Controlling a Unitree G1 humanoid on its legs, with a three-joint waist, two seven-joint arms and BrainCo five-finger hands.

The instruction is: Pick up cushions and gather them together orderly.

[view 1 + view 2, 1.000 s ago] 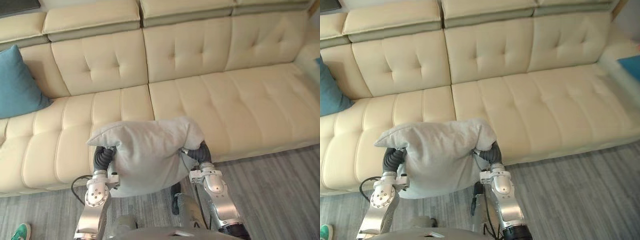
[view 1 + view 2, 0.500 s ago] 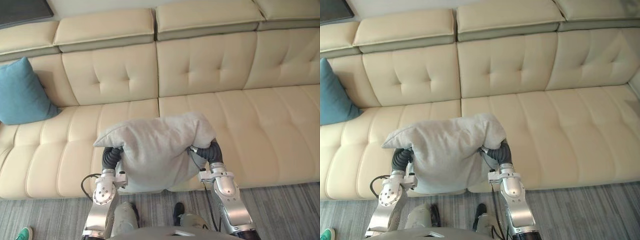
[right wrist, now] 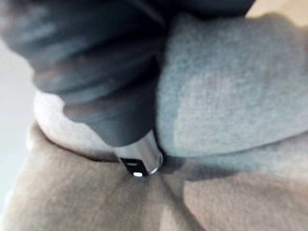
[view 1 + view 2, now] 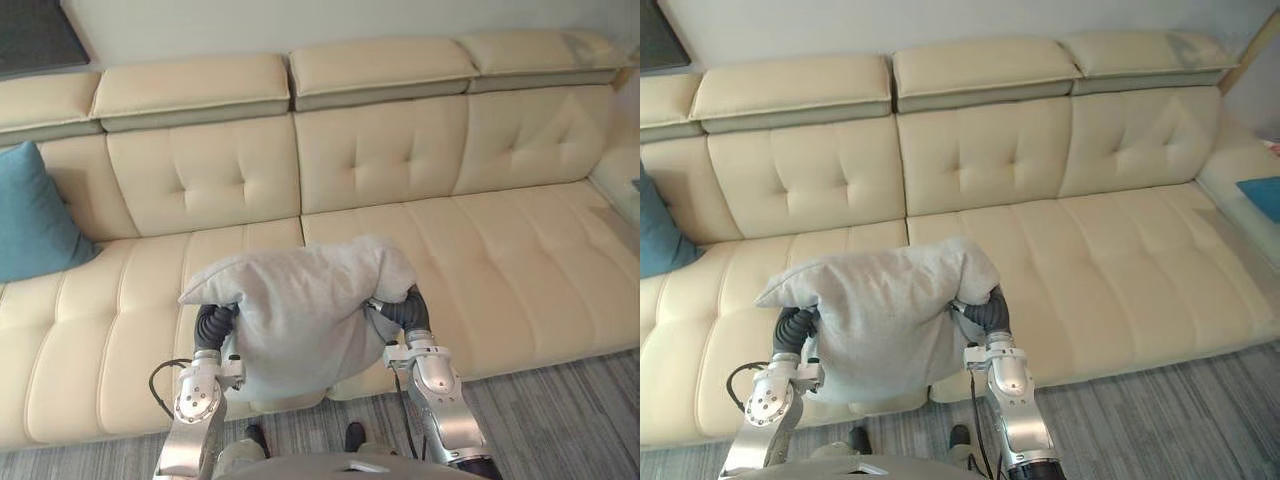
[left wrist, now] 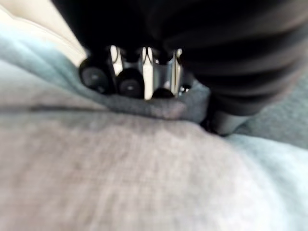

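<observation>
Two cushions were counted for certain: one grey cushion (image 4: 300,320) and one blue cushion (image 4: 35,215). A further blue item (image 4: 1260,192) lay at the far right end of the sofa (image 4: 480,250), cut off by the edge of the view, and its nature could not be determined. The grey cushion was held up between the two arms in front of the robot, over the front edge of the seat and roughly in line with the seam between two seat sections. Whether it touched the seat could not be told. Its long axis ran from the robot's left to its right, parallel to the front of the sofa. Its upper edge was bunched and folded over, one corner pointed out to the robot's left, and the body of it hung downward. The left hand (image 5: 144,67) was clenched on the cushion, its dark fingertips (image 5: 130,85) pressed into a fold of the grey cloth. The right hand (image 3: 137,158) was sunk into the cushion's other side, with cloth bulging round it, and its grip could not be determined. The blue cushion leaned upright against the backrest at the left end, well apart from the grey one. Grey striped floor (image 4: 560,410) lay before the one cream sofa.
</observation>
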